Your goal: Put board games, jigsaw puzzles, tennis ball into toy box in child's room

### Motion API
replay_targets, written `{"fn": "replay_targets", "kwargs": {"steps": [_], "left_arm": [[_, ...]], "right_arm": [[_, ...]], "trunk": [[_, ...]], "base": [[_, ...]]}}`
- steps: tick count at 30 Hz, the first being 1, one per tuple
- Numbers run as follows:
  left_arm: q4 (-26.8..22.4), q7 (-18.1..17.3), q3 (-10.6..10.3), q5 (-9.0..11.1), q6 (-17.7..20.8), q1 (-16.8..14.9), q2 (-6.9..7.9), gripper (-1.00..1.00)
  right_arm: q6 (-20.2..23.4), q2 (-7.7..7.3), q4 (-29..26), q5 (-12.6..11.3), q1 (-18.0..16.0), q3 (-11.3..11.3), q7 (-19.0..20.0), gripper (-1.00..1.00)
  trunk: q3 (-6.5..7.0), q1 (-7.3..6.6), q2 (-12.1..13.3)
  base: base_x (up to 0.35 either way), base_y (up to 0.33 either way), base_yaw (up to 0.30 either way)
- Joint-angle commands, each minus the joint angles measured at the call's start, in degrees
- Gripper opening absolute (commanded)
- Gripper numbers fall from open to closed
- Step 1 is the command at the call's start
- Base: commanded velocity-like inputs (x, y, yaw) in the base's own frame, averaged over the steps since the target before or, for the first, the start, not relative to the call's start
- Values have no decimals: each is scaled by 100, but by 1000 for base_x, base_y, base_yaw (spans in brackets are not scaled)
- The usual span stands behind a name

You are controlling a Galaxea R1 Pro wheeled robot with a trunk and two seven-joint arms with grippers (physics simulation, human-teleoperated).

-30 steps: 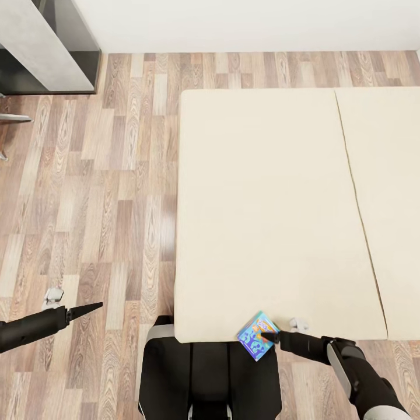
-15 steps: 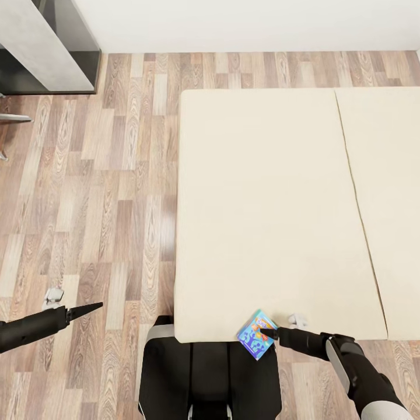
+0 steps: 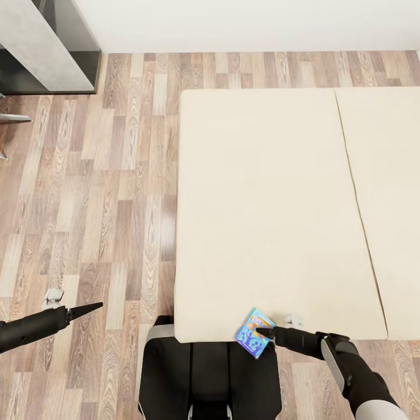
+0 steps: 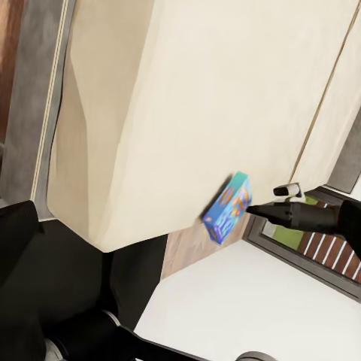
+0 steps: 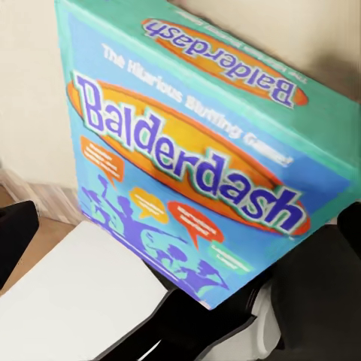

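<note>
While gripped, board game [image 3: 254, 333] in right claw [image 3: 263, 332].

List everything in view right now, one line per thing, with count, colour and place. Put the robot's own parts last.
Board game: one, blue and teal box printed "Balderdash", at the near edge of the bed, tilted and overhanging it.
Bed: one, plain beige cover with a seam down its right part, at centre and right of the head view.
Floor: wood planks, left of the bed and beyond it.
Desk: one, grey top with dark sides, far left corner.
Wall: white, along the far side.
Left gripper: one, dark, over the floor at lower left, fingers apart.
Right gripper: one, dark, closed on the game's edge.
Robot trunk: dark, bottom centre.
</note>
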Motion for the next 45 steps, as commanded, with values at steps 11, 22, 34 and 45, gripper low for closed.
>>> {"fn": "replay_targets", "kwargs": {"steps": [11,22,34,45], "left_arm": [[-1,-17,1,-1,60,-1,4,100],[-1,-17,1,3,60,1,9,100],[-1,-17,1,5,60,3,10,100],[-1,-17,18,5,60,1,10,100]], "right_arm": [[97,132,-11,-48,-92,47,13,100],[126,172,-13,-52,-238,64,19,100],[146,260,-13,-52,-397,70,17,100],[166,301,-13,-52,-490,70,-12,100]], "trunk": [[-5,3,-9],[-5,3,-9],[-5,3,-9],[-5,3,-9]], "base": [[0,0,0],[0,0,0],[0,0,0],[0,0,0]]}}
